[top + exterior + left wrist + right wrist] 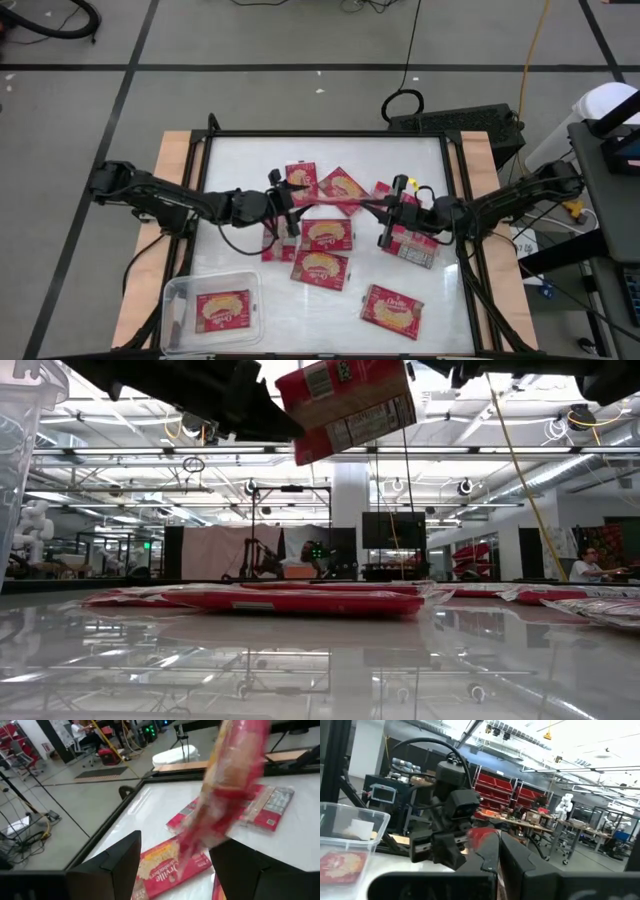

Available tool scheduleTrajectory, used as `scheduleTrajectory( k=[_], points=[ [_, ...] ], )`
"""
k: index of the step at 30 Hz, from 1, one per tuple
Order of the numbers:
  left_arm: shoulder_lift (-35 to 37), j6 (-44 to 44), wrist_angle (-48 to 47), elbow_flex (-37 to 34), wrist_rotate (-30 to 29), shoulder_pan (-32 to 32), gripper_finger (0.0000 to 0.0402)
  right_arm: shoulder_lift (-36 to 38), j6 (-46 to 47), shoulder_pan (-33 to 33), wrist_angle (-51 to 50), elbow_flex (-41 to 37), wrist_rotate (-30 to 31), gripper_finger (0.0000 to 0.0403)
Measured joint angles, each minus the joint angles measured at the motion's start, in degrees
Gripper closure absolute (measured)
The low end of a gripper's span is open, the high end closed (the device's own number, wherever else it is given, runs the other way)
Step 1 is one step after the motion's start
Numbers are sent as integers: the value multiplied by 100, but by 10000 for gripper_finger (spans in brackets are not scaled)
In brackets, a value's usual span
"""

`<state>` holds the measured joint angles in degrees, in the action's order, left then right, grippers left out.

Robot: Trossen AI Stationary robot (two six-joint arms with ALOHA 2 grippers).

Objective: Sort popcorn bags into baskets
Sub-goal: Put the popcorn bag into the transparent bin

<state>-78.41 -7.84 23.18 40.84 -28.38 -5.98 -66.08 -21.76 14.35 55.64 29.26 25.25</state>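
One red popcorn bag point(345, 400) is lifted high over the table's middle, printed back panel toward the low view. From above it shows edge-on as a thin red strip point(335, 207). My right gripper point(385, 212) is shut on its right end. My left gripper point(177, 845) is open, one finger on either side of the blurred bag point(230, 785) at its left end, with a gap on both sides. The clear basket point(175, 300) stands at the near left with one bag point(222, 310) lying flat in it. My right gripper pinches the bag's right-hand end point(481, 836) between its two shut fingers, coming level from the table's right. The bag stands on edge, stretching from the fingers toward the left gripper. It is clear of the table and tilted in the low view.
Several more bags lie flat on the white table: point(302, 180), point(342, 185), point(327, 235), point(320, 268), point(391, 308) and one back-up point(412, 245) under the right arm. A black frame point(325, 133) borders the table. Bare surface shows along the far edge and between basket and near bags.
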Motion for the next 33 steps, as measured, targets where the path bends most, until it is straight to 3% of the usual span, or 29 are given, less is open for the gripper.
scheduleTrajectory(
  k=[5,10,13,16,22,27,33],
  points=[
    [94,-97,-23,0,58,0,170,-4,128,2,1,0,-2,403],
    [-37,-195,493,1,857,53,175,-20,166,2,125,0,-322,403],
    [-203,-487,661,0,1178,66,210,-39,160,2,146,0,-319,403],
    [-294,-707,720,0,1251,62,270,-35,237,2,143,0,-306,403],
    [-88,-1297,360,-2,1048,-72,382,-15,703,2,-46,2,-297,403],
    [279,-1755,-158,0,621,-215,372,-15,1191,2,-135,4,-250,386],
    [1034,-2785,-1025,-2,-484,-656,382,-17,2410,2,-488,2,463,330]
  ],
)
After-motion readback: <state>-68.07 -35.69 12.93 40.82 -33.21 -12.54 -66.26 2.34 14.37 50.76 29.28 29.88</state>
